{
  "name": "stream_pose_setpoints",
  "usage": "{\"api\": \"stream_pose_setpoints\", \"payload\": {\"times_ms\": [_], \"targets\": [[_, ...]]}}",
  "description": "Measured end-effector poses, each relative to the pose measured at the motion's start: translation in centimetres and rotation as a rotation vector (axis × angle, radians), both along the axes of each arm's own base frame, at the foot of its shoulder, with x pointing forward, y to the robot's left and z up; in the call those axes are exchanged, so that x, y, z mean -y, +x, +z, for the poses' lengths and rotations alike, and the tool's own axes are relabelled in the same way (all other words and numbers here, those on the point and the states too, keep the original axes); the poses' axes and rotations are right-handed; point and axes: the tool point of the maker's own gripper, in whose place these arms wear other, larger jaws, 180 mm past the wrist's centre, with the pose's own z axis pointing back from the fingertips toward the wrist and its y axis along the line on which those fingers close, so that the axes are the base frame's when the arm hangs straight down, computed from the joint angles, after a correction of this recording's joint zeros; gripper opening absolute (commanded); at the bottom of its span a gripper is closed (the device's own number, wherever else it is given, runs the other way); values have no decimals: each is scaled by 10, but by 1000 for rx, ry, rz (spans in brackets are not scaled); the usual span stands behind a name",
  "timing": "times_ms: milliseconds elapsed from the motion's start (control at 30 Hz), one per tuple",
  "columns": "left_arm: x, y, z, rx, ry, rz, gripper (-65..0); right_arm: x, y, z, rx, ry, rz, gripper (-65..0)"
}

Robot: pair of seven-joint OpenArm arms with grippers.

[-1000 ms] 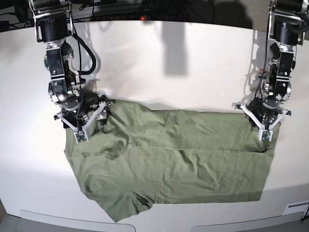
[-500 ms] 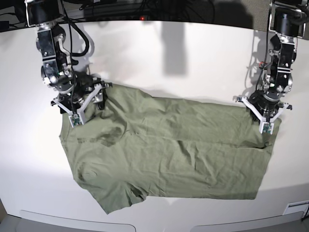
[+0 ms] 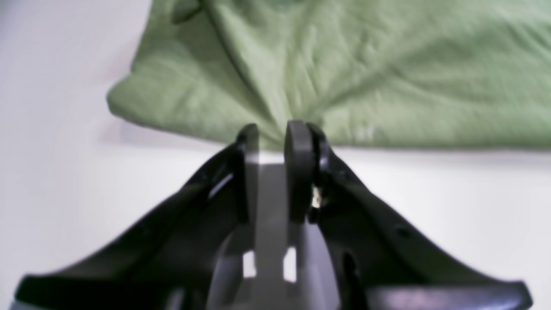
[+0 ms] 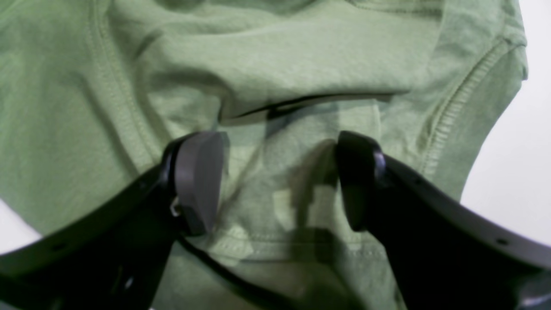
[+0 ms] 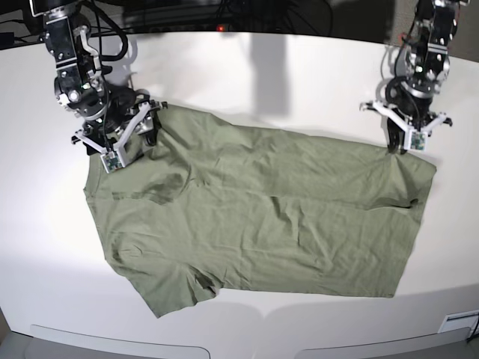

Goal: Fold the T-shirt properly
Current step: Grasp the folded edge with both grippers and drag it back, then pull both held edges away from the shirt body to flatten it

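At the table's (image 5: pixel 239 67) far edge, both arms reach down — left gripper (image 5: pixel 394 147) pinching the T-shirt (image 5: pixel 254 224), right gripper (image 5: pixel 142 131) spread wide.

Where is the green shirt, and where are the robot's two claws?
T-shirt (image 5: pixel 262 217), base view, middle of the spread cloth.
Left gripper (image 3: pixel 275 133), left wrist view, between the fingertips at the shirt's edge.
Right gripper (image 4: pixel 280 181), right wrist view, between the wide fingertips over the cloth.
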Motion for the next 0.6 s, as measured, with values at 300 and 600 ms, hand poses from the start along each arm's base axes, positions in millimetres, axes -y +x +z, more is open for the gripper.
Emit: {"api": "stream_pose_setpoints", "payload": {"times_ms": [300, 600], "targets": [[3, -12, 9, -171, 54, -1, -525, -1, 0, 1, 4, 2, 3, -234], [-25, 6, 45, -91, 196, 21, -525, -3, 3, 4, 45, 6, 16, -234]]}}
